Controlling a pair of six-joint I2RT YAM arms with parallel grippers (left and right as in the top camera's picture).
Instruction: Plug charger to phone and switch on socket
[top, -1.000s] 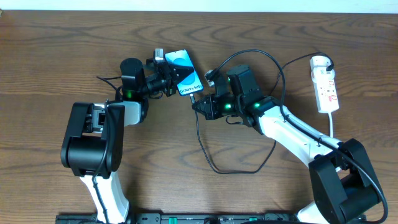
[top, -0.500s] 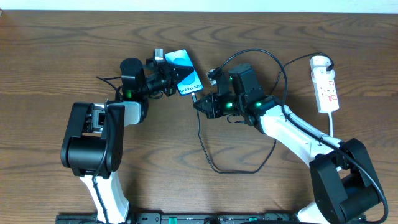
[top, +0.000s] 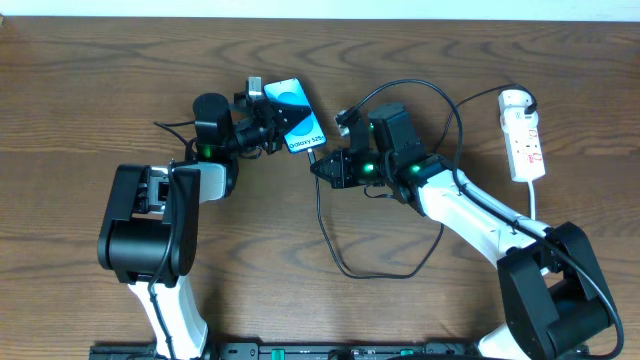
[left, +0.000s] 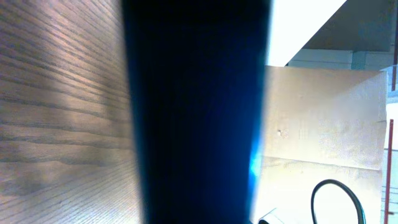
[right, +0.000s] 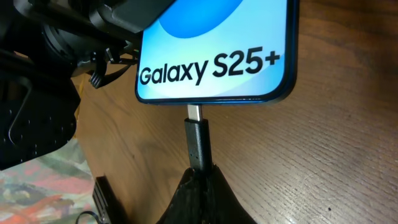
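The phone (top: 298, 118) has a light-blue screen reading "Galaxy S25+" and lies tilted at the table's upper middle. My left gripper (top: 272, 125) is shut on its left edge, and in the left wrist view the phone (left: 196, 112) is a dark blur filling the middle. My right gripper (right: 200, 177) is shut on the charger's black connector (right: 198, 140). The connector's metal tip meets the bottom edge of the phone (right: 217, 50), with a short length of bare metal showing. The charger cable (top: 380, 272) loops toward the table's front. The white socket (top: 522, 135) lies at the far right.
A thick white cord (top: 533, 205) runs down from the socket past my right arm. The black cable also passes under the right arm (top: 440, 100) toward the socket. Both arm bases stand at the front edge of the wooden table (top: 80, 120).
My right gripper has edged a little right with the connector in it. The left gripper and the phone have not moved.
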